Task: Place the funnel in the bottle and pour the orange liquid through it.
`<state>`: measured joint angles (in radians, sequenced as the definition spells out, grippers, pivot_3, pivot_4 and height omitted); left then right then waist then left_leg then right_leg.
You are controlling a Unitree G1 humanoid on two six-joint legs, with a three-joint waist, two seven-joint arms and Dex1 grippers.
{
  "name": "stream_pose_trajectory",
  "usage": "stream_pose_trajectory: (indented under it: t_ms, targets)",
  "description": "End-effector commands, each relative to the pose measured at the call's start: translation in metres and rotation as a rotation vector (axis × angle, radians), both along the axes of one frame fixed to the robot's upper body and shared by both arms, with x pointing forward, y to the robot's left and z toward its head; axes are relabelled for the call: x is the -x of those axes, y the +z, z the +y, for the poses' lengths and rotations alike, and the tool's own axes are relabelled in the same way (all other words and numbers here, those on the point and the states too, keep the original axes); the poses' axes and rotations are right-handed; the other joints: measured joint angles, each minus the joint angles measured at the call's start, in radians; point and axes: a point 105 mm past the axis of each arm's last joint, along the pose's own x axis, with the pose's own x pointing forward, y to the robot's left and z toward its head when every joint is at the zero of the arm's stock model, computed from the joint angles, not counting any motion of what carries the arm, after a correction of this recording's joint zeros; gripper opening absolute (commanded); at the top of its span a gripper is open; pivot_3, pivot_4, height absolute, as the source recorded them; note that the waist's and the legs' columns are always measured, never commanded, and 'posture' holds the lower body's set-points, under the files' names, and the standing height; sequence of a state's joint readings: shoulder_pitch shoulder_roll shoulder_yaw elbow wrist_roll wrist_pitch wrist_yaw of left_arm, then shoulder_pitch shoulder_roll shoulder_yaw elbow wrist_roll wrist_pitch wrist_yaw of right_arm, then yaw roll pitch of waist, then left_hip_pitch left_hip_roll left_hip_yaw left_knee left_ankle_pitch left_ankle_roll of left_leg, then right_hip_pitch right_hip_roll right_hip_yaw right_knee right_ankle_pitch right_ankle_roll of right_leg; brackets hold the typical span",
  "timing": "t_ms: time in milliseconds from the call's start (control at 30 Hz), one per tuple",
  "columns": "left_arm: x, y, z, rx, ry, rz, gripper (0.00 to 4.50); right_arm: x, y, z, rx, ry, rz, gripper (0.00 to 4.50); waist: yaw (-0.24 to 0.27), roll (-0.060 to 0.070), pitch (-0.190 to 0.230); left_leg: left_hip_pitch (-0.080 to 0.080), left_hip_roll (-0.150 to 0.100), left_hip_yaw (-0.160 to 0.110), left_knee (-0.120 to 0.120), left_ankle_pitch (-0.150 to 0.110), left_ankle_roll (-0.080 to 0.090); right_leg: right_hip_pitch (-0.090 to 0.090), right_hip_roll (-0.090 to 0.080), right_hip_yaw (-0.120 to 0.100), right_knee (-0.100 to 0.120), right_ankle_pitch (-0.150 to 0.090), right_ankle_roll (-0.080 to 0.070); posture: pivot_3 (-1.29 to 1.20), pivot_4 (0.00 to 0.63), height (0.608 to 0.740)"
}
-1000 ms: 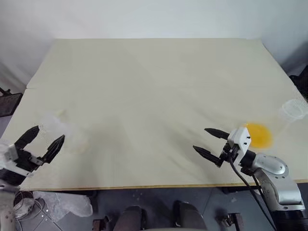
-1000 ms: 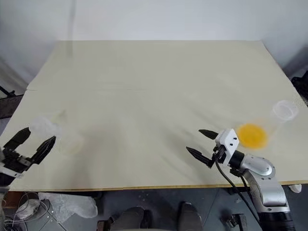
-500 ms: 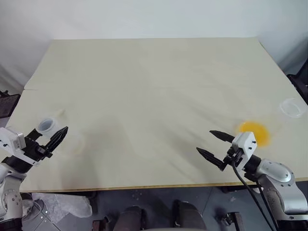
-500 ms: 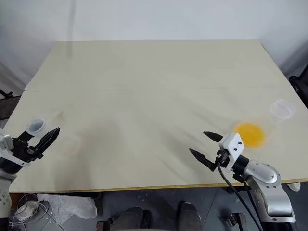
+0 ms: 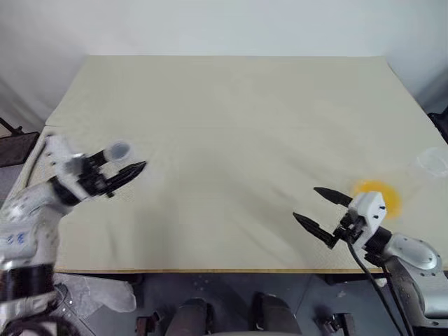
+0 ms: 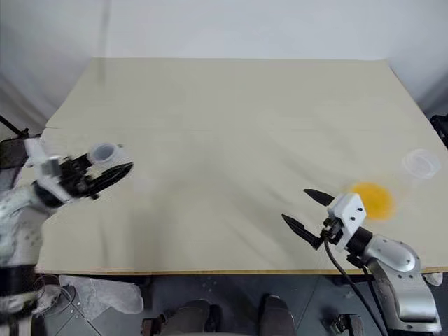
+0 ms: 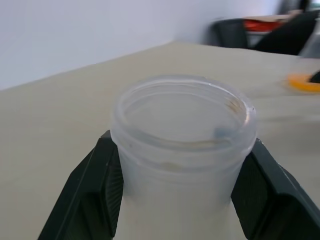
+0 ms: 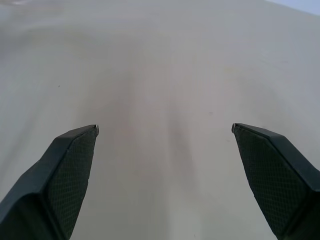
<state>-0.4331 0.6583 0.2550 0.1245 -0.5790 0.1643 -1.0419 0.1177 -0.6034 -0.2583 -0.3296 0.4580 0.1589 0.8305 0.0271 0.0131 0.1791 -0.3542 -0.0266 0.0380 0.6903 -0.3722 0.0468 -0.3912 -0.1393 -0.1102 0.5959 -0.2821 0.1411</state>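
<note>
Left tool (image 7: pixel 182 145): Here it is over the left side of the desk (image 5: pixel 231 105), pointing in towards the middle. Its two black fingers (image 7: pixel 90 200) are part-way closed, one on each side of a clear round neck, and both touch it.

Bottle (image 5: pixel 119 149): Held in the left tool by the neck! The round open mouth stands clear just above the fingers, facing the wrist camera. From the head views the mouth sits beside the dark fingertips, above the pale desk top. The body below the neck is too faint and blurred to make out, so I cannot tell whether the base rests on the desk.

Middle of desk: Bare pale wood between the two arms, which are well apart.

Right tool (image 5: pixel 306 202): Near the front edge on the right, pointing in towards the left. Jaws wide apart, nothing between them, only desk surface beyond.

Orange liquid (image 5: pixel 381 196): A bright flat disc seen through clear plastic, on the desk just behind the right tool's white wrist block.

Clear rim (image 6: pixel 420 162): A faint round ring, further right and back from the orange. I cannot tell whether it is the top of the orange container or a separate piece.
</note>
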Motion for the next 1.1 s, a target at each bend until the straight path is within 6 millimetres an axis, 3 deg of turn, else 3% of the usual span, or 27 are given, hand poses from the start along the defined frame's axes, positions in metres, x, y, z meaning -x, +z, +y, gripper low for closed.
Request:
stream_pose_trajectory:
  t_ms: [33, 200, 300, 433, 600, 833, 1100]
  targets:
    - [-0.013, 0.008, -0.036, -0.034, -0.156, -0.035, 2.49, 0.01, 0.023, -0.004, -0.016, 0.006, -0.053, 4.5, -0.001, 0.0, 0.0, 0.0, 0.0, 0.0, 0.001, 0.0, 0.0, 0.0, 0.0, 0.0, 0.0, 0.0, 0.0, 0.0, 0.15, 0.74]
    - [-0.025, 0.021, -0.097, -0.045, -0.394, -0.066, 2.49, 0.028, 0.03, -0.008, -0.034, 0.001, -0.049, 4.5, 0.0, -0.001, 0.001, -0.002, 0.002, 0.001, 0.002, 0.0, 0.0, 0.0, 0.004, 0.0, 0.0, 0.0, 0.0, 0.0, 0.15, 0.74]
    - [-0.024, 0.019, -0.135, -0.079, -0.531, -0.047, 2.49, 0.038, 0.036, -0.007, -0.063, -0.008, -0.053, 4.5, 0.001, -0.002, 0.001, -0.002, 0.002, 0.002, 0.004, 0.0, 0.0, 0.0, 0.004, 0.0, -0.001, 0.0, 0.001, 0.0, 0.15, 0.74]
    - [-0.02, 0.01, -0.171, -0.142, -0.655, -0.004, 2.49, 0.05, 0.047, -0.002, -0.117, -0.009, -0.058, 4.5, -0.001, -0.002, 0.001, -0.003, 0.003, 0.002, 0.004, 0.0, 0.0, 0.0, 0.005, 0.001, -0.001, 0.0, 0.001, 0.0, 0.15, 0.74]
    - [-0.019, -0.002, -0.204, -0.208, -0.716, 0.003, 2.49, 0.061, 0.045, -0.002, -0.105, -0.029, -0.039, 4.5, 0.002, -0.003, 0.002, -0.005, 0.004, 0.002, 0.007, 0.0, 0.0, 0.0, 0.006, 0.001, -0.002, 0.0, 0.001, 0.0, 0.15, 0.74]
    - [-0.02, -0.004, -0.244, -0.215, -0.737, -0.001, 2.49, 0.068, 0.04, -0.004, -0.105, -0.091, -0.039, 4.5, 0.024, -0.003, 0.002, -0.007, 0.003, 0.002, 0.009, -0.001, 0.002, -0.001, 0.005, 0.001, -0.004, 0.0, 0.001, 0.0, 0.15, 0.74]
    - [-0.017, -0.006, -0.266, -0.252, -0.76, -0.025, 2.49, 0.073, 0.038, -0.005, -0.104, -0.135, -0.049, 4.5, 0.026, -0.003, 0.002, -0.008, 0.003, 0.002, 0.009, -0.001, 0.003, -0.001, 0.005, 0.001, -0.004, 0.0, 0.001, 0.0, 0.15, 0.74]
